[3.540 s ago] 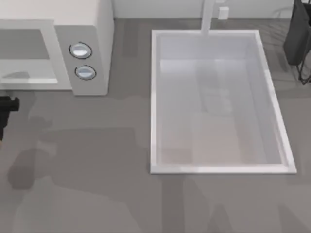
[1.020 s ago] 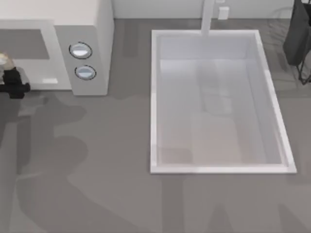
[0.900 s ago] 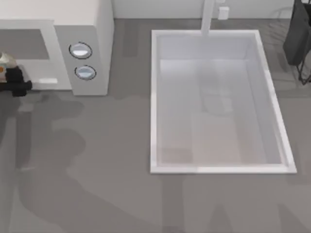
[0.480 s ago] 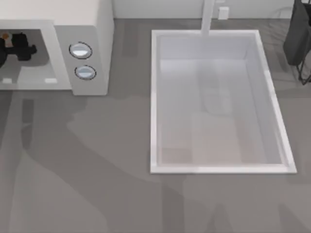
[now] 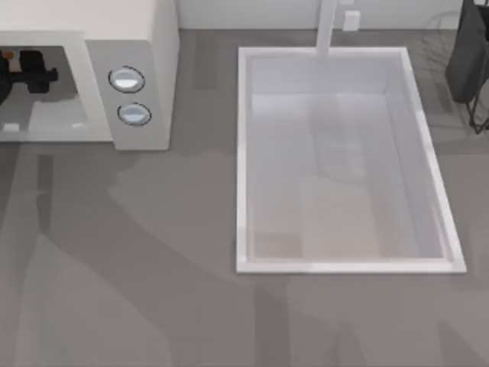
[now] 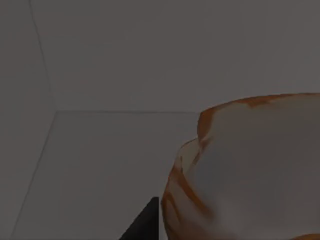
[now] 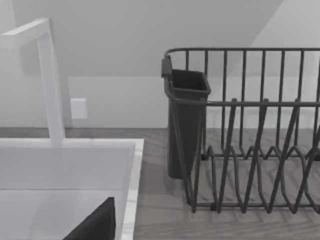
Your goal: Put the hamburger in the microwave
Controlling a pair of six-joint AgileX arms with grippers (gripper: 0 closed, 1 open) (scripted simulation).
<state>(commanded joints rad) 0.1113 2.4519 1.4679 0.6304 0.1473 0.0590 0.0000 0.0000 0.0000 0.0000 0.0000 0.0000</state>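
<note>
- The grey countertop [image 5: 153, 252] runs across the whole top view, marked by broad soft shadows, with a pale wall [image 7: 125, 45] behind it.
- A white sink basin [image 5: 243, 153] is sunk into the counter from centre toward 3 o'clock; its white faucet [image 5: 327, 27] rises at the 12 o'clock rim.
- A small white wall plate [image 5: 351, 19] sits just beside the faucet.
- At 2 o'clock a dark wire dish rack [image 7: 260, 135] stands on the counter with a dark cutlery cup [image 7: 186, 120] on the end nearest the sink; the top view's edge cuts it off.
- The microwave [image 5: 149, 46] fills the 10 o'clock corner, its two round knobs [image 5: 127, 79] stacked on the panel and its grey cavity open toward the counter.
- The left gripper [image 5: 30, 73] is inside that cavity, near 9 o'clock, partly cut by the frame edge.
- The hamburger [image 6: 250, 170] is in the cavity at the gripper; it looms close in the left wrist view, orange-edged and pale, against the dim interior walls. In the top view it is a small orange speck, mostly hidden.
- I cannot tell whether the left fingers pinch the burger or stand apart.
- A dark edge of the right gripper [image 7: 95, 225] shows at the bottom of the right wrist view, before the sink's right side; its fingers cannot be judged.
</note>
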